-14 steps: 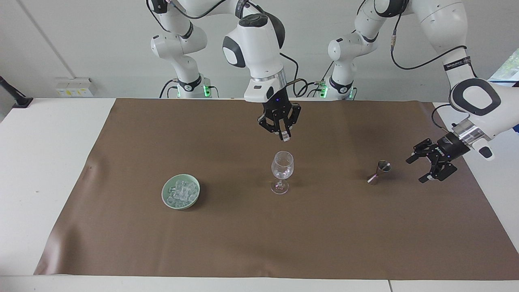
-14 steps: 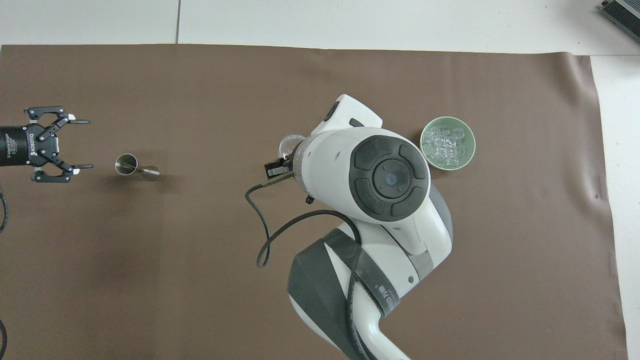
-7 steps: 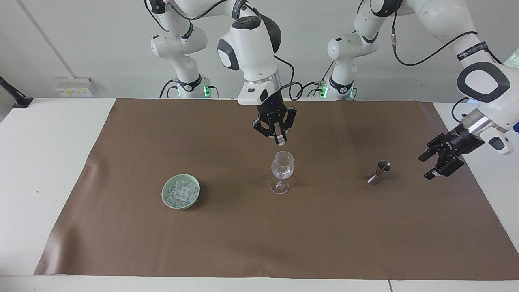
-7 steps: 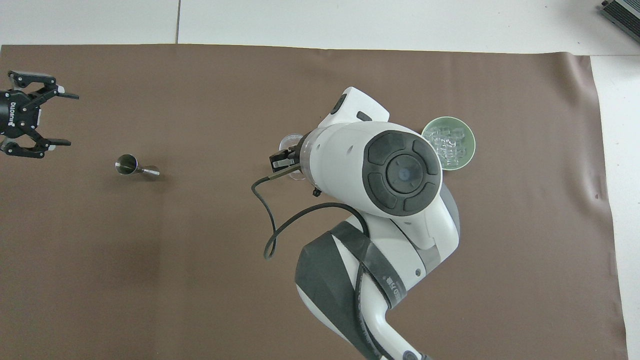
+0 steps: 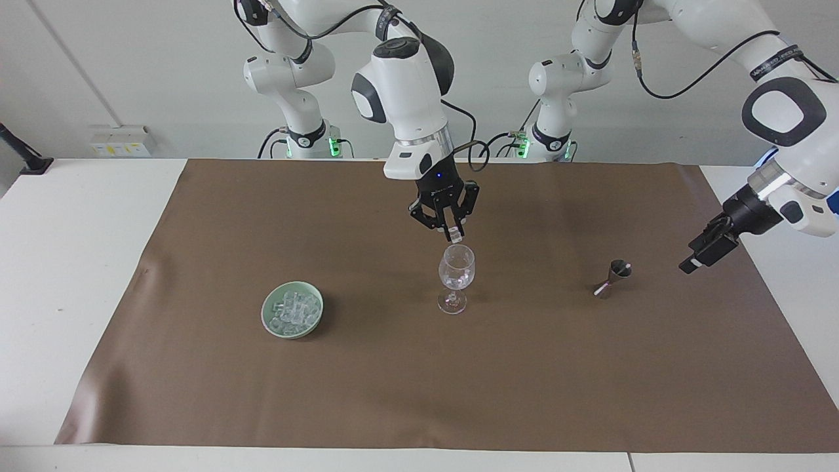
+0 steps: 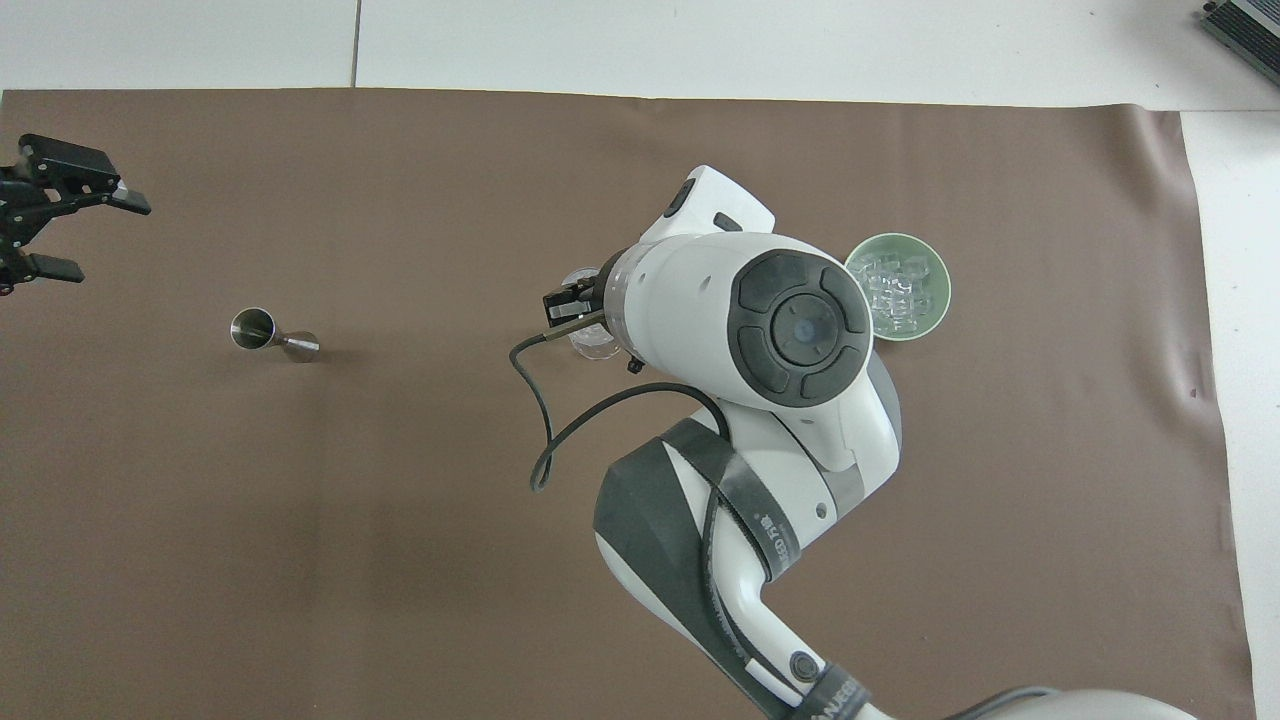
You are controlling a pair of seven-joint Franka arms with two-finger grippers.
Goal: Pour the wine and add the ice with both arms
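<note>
Since a second ago we've dropped the right gripper [image 5: 453, 235] from well above the wine glass [image 5: 456, 275] to just over its rim, and swung the left gripper [image 5: 706, 251] up and away from the jigger [image 5: 614, 275]; going across the facing view: green bowl [image 5: 293, 309] toward the right arm's end holds the heap of ice [image 5: 295, 308]; mid-table, right fingers clamped on one ice cube [image 5: 455, 238] above the glass, which already holds at least one cube; left jaws apart, empty, waiting; we judge ice nearly done; wine pour looks done or not, can't tell.
</note>
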